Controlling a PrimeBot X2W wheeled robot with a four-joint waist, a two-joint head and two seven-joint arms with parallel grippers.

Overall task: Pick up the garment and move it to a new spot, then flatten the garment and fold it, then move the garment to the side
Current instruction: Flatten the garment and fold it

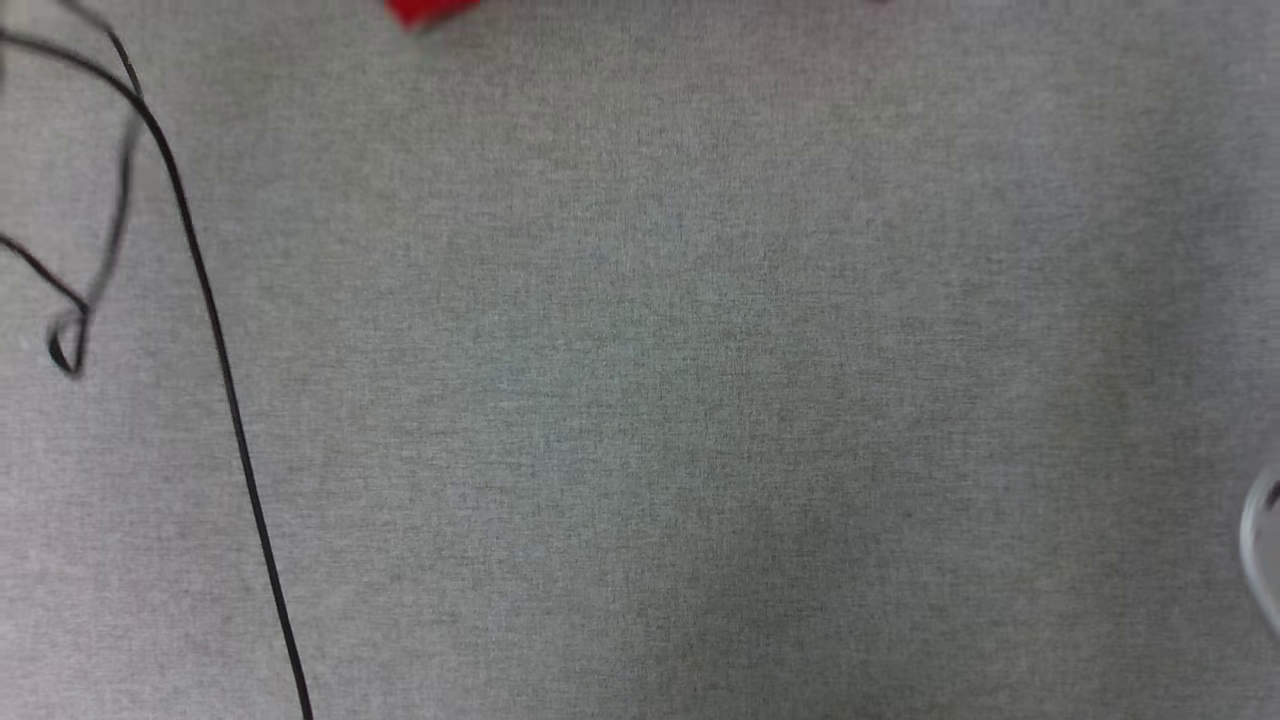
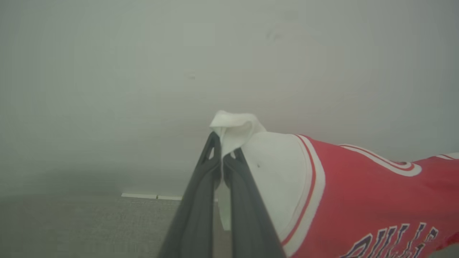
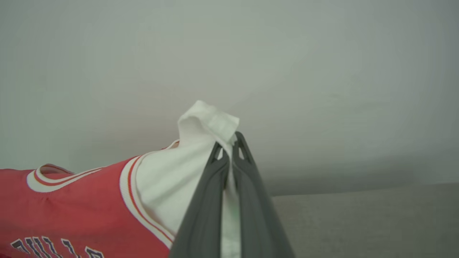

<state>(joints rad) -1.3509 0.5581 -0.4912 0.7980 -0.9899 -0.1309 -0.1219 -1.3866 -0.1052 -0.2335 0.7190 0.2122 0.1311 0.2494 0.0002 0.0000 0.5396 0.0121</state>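
My left gripper has its fingers pressed together on one white sleeve of the garment, pinching a bunch of cloth at the tips. My right gripper pinches the other white sleeve the same way. The red jersey hangs stretched between them, in front of a pale wall. In the head view a red corner of it pokes in at the top edge, and a black cable trails over the grey surface at left

The garment is red with white sleeves, red-and-white striped trim and dark-outlined lettering. Black cable, flecked grey surface.
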